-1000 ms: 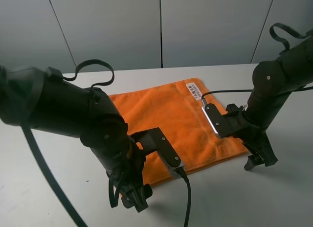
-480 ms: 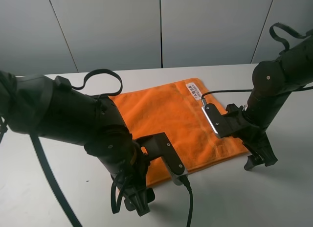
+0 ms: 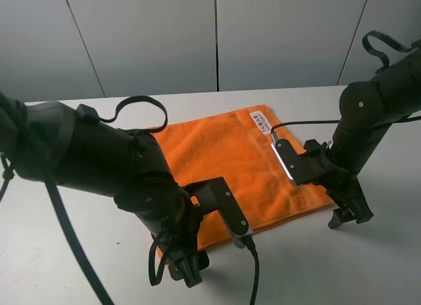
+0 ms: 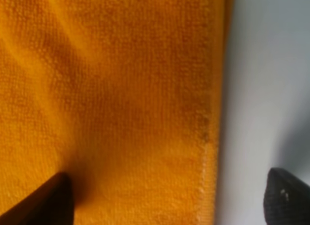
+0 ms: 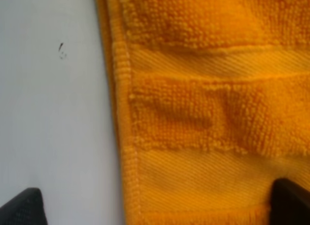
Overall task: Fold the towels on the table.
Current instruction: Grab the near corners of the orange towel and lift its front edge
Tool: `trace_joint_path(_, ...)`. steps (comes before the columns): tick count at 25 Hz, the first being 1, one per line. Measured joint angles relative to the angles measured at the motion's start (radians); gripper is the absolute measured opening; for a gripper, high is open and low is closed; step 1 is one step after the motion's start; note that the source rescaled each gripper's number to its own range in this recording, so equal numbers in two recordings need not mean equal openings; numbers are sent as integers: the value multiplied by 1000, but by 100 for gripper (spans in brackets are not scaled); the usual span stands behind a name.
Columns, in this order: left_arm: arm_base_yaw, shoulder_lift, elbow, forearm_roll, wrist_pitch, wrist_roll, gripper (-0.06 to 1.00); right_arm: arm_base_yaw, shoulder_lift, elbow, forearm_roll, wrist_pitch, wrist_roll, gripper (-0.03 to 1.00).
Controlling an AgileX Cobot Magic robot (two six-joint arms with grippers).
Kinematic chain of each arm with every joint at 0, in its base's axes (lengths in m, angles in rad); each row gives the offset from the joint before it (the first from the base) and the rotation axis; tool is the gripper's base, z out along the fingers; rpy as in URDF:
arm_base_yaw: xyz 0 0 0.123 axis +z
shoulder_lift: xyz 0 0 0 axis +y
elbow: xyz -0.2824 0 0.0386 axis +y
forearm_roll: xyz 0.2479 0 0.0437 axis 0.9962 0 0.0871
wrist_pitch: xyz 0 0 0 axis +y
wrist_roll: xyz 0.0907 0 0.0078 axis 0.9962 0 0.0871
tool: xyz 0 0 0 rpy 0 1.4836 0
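The orange towel lies flat on the white table, its white label at the far right corner. My left gripper hangs open over the towel's near left edge. In the left wrist view the left gripper straddles the hem of the towel, one fingertip over cloth and the other over the table. My right gripper stands open at the near right corner. The right wrist view shows the right gripper spanning the woven band and the edge of the towel.
Grey wall panels rise behind the table's far edge. A black cable trails from the left wrist camera toward the front. A tiny dark speck marks the table beside the towel.
My left arm has shifted right and lower, bringing its gripper closer to the towel's near edge. The right arm and the towel have not moved.
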Motion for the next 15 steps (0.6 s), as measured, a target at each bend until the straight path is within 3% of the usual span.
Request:
trace_joint_path(12,0,21,-4,0,4,-17,100,0,0,0,0,-2,4,100)
trace_joint_path(15,0,27,-8,-2,16,-21,95,0,0,0,0,-2,4,100)
